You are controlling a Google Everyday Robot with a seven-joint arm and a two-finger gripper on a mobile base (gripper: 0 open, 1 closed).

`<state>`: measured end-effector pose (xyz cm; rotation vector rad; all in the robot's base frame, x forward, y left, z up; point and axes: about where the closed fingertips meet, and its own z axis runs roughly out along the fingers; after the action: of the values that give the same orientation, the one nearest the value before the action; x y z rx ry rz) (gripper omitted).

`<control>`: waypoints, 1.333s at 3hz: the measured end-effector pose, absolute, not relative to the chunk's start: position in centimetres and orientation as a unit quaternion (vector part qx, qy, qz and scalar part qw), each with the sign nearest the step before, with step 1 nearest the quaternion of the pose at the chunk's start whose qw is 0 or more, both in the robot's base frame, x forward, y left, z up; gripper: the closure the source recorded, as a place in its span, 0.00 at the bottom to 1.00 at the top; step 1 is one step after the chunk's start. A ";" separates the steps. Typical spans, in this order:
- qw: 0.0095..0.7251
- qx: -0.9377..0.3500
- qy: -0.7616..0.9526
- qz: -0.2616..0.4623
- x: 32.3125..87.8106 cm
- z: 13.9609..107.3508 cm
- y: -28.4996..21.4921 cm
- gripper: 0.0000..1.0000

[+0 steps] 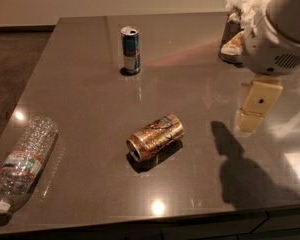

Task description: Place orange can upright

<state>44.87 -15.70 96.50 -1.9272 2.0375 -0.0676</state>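
Observation:
The orange can (156, 137) lies on its side near the middle of the grey table (90, 94), its silver top facing the front left. My gripper (256, 109), cream-coloured below the white arm (285, 34), hangs over the right part of the table, well to the right of the can and apart from it. It holds nothing that I can see. Its shadow falls on the table at the front right.
A slim blue and silver can (131, 49) stands upright at the back. A clear plastic water bottle (21, 161) lies at the front left edge. A holder with white napkins (237, 19) stands at the back right, partly hidden by the arm.

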 end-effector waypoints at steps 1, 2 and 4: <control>0.152 -0.713 0.684 -0.005 45.8 94.3 -12.3 0.00; 0.142 -0.748 0.648 0.017 46.0 92.0 -8.9 0.00; 0.129 -0.815 0.565 0.016 43.6 88.2 -2.8 0.00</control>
<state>43.60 -2.82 88.17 -2.3686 1.6421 0.0465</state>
